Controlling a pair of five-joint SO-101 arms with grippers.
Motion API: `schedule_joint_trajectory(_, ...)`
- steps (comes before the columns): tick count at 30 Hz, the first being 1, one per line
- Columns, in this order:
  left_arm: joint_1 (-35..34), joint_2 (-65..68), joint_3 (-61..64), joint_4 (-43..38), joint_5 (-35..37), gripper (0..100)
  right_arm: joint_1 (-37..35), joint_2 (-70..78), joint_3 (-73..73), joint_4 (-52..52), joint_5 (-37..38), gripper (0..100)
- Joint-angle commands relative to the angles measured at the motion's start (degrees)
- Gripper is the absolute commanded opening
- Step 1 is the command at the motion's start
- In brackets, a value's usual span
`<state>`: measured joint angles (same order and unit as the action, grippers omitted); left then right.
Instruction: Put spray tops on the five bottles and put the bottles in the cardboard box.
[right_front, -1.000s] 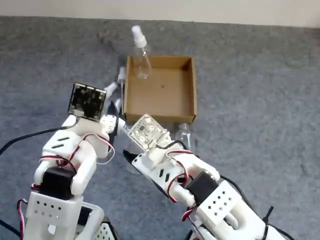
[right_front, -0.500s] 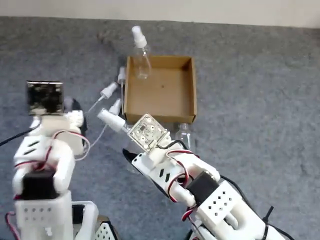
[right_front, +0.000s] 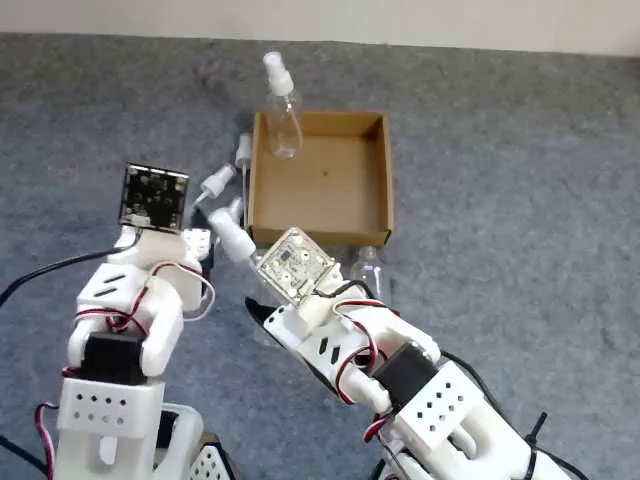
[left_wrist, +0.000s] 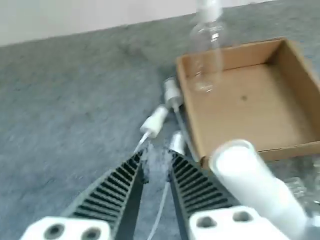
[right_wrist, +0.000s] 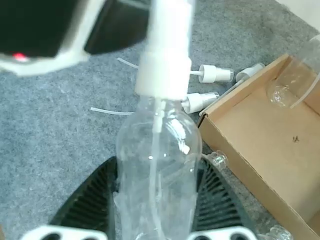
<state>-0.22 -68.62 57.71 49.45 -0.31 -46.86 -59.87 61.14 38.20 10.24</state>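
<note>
Holding the left end effector (left_wrist: 156, 161) low, fingers slightly parted; clamping a bottle (right_wrist: 157, 140) in the right end effector (right_wrist: 157, 170) just beside it.

Right jaws clamp capped bottle (right_wrist: 155, 150); loose spray tops (right_wrist: 200, 102) beside box (right_wrist: 272, 135).

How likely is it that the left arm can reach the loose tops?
Probably yes. The left gripper is open just short of the three loose tops on the carpet, with nothing between. The capped bottle in the right gripper is close beside it, which may crowd it.
</note>
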Motion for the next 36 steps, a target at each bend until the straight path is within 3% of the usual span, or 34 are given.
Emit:
schedule_joint_trajectory(1,4.18,-0.22,-3.03,-1.32,-0.44,1,0.48,-1.63,-2.07,-0.04,0.18,0.3)
schedule_joint_trajectory(5,4.44,-0.75,-2.95,-0.53,-0.44,1,0.48,-1.63,-2.07,-0.04,0.18,0.3)
schedule_joint_trajectory(16,4.26,-0.84,-10.68,11.87,-0.44,1,1.27,-1.54,-2.95,-1.89,0.18,0.3)
schedule_joint_trajectory(23,2.59,-0.84,-11.03,14.24,-0.18,1,9.19,-1.01,-13.41,-1.89,-4.13,0.3)
schedule_joint_trajectory(27,3.38,-3.12,-7.25,14.24,-0.18,2,9.89,2.95,-19.12,-1.89,-4.22,0.3)
schedule_joint_trajectory(36,10.42,-20.62,6.99,11.52,-0.35,20,8.84,25.71,-38.2,-0.92,-12.66,0.3)
